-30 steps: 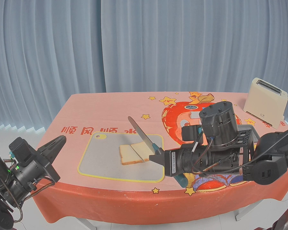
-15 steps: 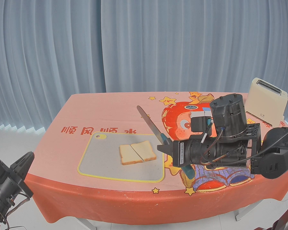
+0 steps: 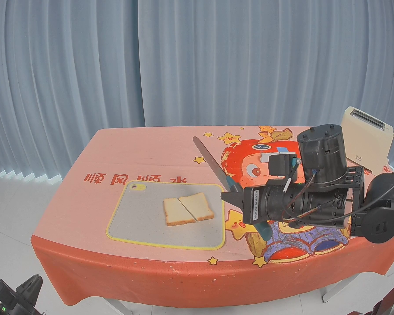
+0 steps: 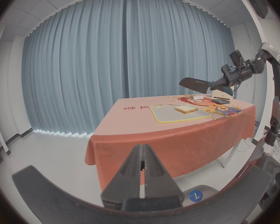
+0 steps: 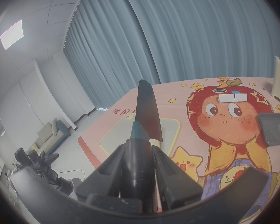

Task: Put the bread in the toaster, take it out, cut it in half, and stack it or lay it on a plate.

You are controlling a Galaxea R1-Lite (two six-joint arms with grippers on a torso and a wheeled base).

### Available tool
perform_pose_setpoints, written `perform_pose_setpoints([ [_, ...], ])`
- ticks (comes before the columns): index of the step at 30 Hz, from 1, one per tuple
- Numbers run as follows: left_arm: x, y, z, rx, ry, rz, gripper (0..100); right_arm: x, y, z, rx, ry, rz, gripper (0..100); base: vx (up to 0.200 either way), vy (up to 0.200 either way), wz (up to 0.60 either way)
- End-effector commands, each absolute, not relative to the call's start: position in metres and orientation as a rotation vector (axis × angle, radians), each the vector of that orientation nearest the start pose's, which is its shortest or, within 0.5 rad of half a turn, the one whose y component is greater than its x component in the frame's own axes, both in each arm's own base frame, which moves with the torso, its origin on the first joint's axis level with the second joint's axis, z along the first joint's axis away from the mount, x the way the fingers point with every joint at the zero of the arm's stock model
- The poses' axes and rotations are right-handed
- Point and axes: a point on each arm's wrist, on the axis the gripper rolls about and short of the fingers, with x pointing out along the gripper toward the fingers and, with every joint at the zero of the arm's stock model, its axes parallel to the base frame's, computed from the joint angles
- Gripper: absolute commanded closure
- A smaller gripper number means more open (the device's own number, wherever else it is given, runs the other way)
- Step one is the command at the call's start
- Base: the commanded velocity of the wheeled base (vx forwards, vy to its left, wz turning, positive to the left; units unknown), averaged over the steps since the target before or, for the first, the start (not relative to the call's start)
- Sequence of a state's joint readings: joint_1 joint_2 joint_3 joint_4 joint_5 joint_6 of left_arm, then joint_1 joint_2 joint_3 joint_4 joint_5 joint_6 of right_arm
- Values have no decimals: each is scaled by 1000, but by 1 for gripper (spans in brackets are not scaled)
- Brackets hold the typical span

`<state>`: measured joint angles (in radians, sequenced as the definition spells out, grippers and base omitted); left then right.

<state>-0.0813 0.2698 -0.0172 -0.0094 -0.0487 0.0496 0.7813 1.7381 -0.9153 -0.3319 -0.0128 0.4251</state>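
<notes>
Bread [image 3: 188, 209] lies in 2 halves, side by side and touching along the cut, near the middle of the cutting board [image 3: 131, 228] on the table [image 3: 140, 149]. That layout fits a slice already made, so toasting and cutting look done and only plating is left. The right gripper [image 3: 228, 196] hangs above the tablecloth just beside the board's right edge, its fingers clamped on the handle of the knife [image 3: 211, 162]. The blade points up and away over the table, clear of the bread, likely so nothing drags across the halves. The left gripper [image 4: 142, 159] sits low, off the table's near-left corner and well apart from the board. Its fingers are pressed together on nothing, which leaves the work area free for the knife arm. The toaster [image 3: 367, 140] stands at the far right corner, slot up. A dark square dish [image 5: 273, 128], possibly the plate, rests on the cloth between board and toaster. The knife probably needs setting down before the halves go there.
</notes>
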Motion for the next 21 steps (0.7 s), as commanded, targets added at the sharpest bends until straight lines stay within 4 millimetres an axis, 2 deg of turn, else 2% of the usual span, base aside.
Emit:
perform_pose_setpoints([
  [1,-18,0,78,44,66,-55,100,220,220,173,219,558,648,100,0,0,0],
  [4,-20,0,77,5,34,32,100,219,222,170,217,526,664,100,0,0,0],
  [21,-20,0,76,0,32,17,100,219,219,169,220,481,627,100,0,0,0],
])
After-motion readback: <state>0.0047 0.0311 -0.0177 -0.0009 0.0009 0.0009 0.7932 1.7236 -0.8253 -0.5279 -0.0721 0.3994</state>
